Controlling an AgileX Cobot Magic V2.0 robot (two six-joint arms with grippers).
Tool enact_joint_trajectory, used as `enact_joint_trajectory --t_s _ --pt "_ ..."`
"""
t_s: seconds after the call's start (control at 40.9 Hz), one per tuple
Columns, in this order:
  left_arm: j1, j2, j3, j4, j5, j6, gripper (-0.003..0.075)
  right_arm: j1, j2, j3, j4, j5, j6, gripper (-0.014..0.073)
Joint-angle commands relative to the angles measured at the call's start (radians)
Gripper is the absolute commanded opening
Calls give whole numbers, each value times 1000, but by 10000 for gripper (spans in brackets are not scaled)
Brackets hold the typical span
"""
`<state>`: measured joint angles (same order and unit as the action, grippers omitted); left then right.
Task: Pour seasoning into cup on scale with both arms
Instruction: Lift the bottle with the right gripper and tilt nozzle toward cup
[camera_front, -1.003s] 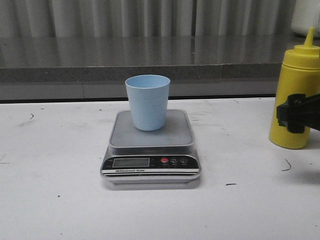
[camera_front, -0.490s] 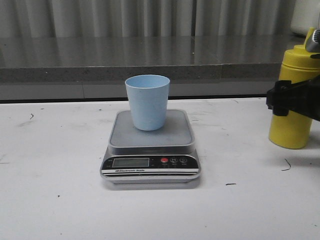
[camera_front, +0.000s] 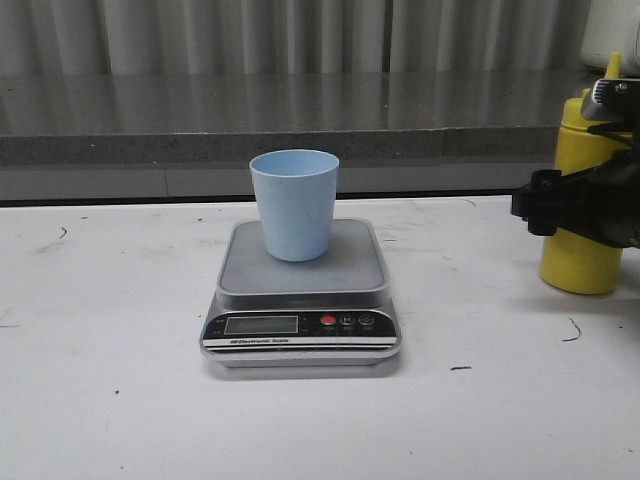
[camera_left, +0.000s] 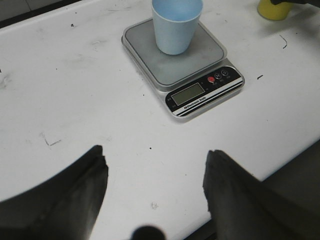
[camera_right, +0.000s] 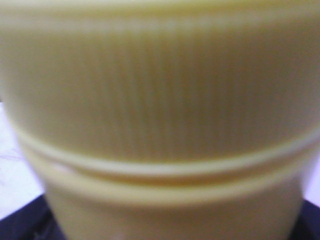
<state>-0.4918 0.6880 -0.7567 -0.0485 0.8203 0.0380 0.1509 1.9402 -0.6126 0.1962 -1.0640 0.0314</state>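
Yellow squeeze bottle (camera_front: 585, 250) stands upright inside the right gripper (camera_front: 580, 205), whose grip I cannot tell; the left gripper (camera_left: 155, 185), spread apart, hangs far off.

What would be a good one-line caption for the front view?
A blue cup on a kitchen scale, while the right gripper reaches around a yellow bottle.

one cup (camera_front: 295, 203), one scale (camera_front: 301, 290), one seasoning bottle (camera_front: 582, 262), two grippers
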Motion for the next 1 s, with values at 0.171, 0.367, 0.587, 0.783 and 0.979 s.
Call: enact_joint_trajectory --t_s 0.171,0.367,0.587,0.783,0.979 --pt "-6 -1 -23 -13 -70 -1 420 -1 -57 -17 3 -66 -8 339" --pt "-6 -1 -23 -13 -70 -1 420 -1 -153 -17 -23 64 -162 340" --pt "-6 -1 -23 -13 -70 -1 420 3 -325 -24 -72 334 -475 340" --pt "-6 -1 -23 -13 -70 -1 420 45 -410 -89 -67 612 -772 340" --pt "-6 -1 -23 -13 -70 -1 420 104 -416 -234 -10 823 -1001 338"
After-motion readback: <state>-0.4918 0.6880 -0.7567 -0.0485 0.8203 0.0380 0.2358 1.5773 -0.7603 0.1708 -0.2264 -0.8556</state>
